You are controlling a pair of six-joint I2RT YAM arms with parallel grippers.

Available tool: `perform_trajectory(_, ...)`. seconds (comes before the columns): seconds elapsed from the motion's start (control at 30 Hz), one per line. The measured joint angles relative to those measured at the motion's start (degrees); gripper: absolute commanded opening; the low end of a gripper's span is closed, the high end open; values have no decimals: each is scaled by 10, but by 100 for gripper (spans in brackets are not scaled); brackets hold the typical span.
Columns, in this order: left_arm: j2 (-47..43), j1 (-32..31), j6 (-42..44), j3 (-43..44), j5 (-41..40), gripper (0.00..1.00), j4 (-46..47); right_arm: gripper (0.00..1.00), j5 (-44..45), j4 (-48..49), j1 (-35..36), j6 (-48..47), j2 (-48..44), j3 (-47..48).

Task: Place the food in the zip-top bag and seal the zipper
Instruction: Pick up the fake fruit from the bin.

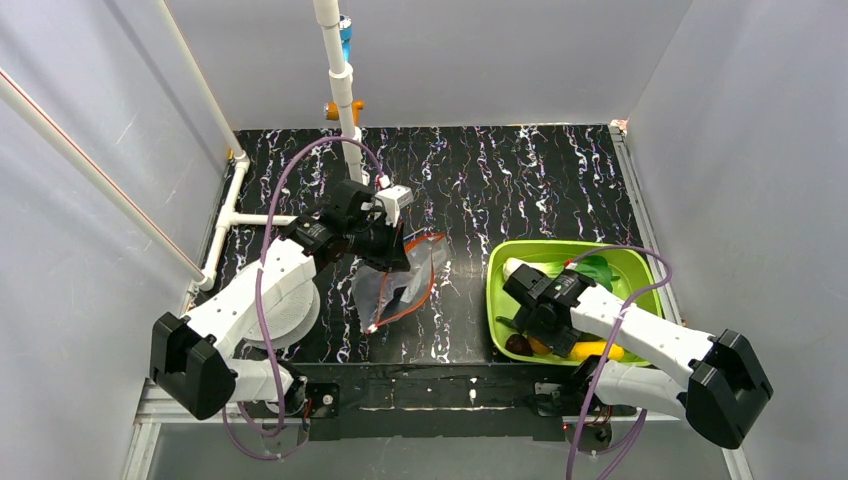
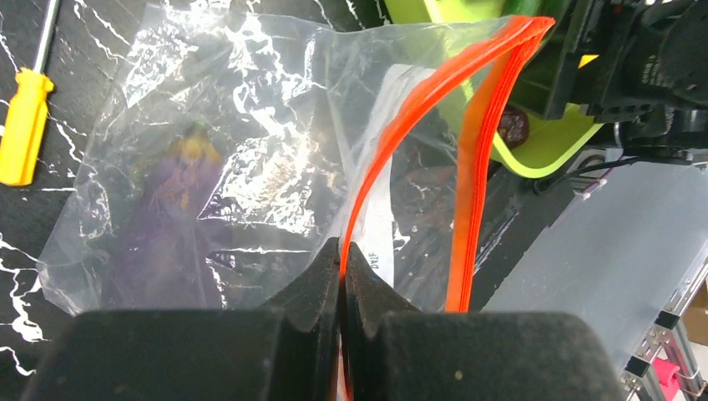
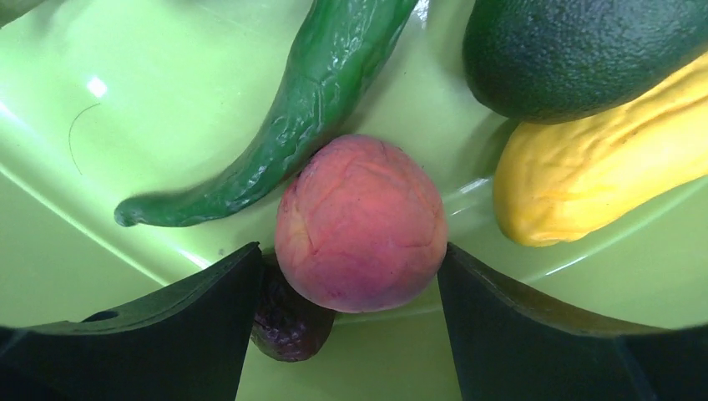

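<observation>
The clear zip-top bag (image 1: 400, 290) lies at mid-table, its mouth held up toward the green tub (image 1: 560, 250). My left gripper (image 2: 342, 251) is shut on one lip of the red-orange zipper (image 2: 401, 117); the other lip stands apart, so the mouth gapes. A purple eggplant (image 2: 167, 225) lies inside the bag. In the tub my right gripper (image 3: 349, 248) is open, with the orange-pink peach (image 3: 361, 221) between its fingers, the right finger against it. A dark plum (image 3: 288, 326) lies by the left finger. Beyond are a long green vegetable (image 3: 292, 117), an avocado (image 3: 568, 50) and a yellow piece (image 3: 601, 159).
A yellow-handled screwdriver (image 2: 25, 125) lies on the black mat beside the bag. A white pipe frame (image 1: 340, 90) stands at the back and left. A white spool (image 1: 290, 320) sits under my left arm. Grey walls close in three sides.
</observation>
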Motion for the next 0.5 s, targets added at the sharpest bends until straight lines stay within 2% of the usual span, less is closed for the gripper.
perform_trajectory(0.17, -7, 0, 11, -24, -13, 0, -1, 46, 5, 7, 0, -15, 11, 0)
perform_trajectory(0.2, -11, 0, 14, -26, -19, 0, -2, 42, 7, 7, 0, -20, 14, 3)
perform_trajectory(0.37, -37, 0, 25, -27, -39, 0, 1, 39, 18, -6, 0, -45, 28, 36)
perform_trajectory(0.5, -51, 0, 31, -27, -49, 0, 1, 45, 33, -19, 0, -59, 31, 71)
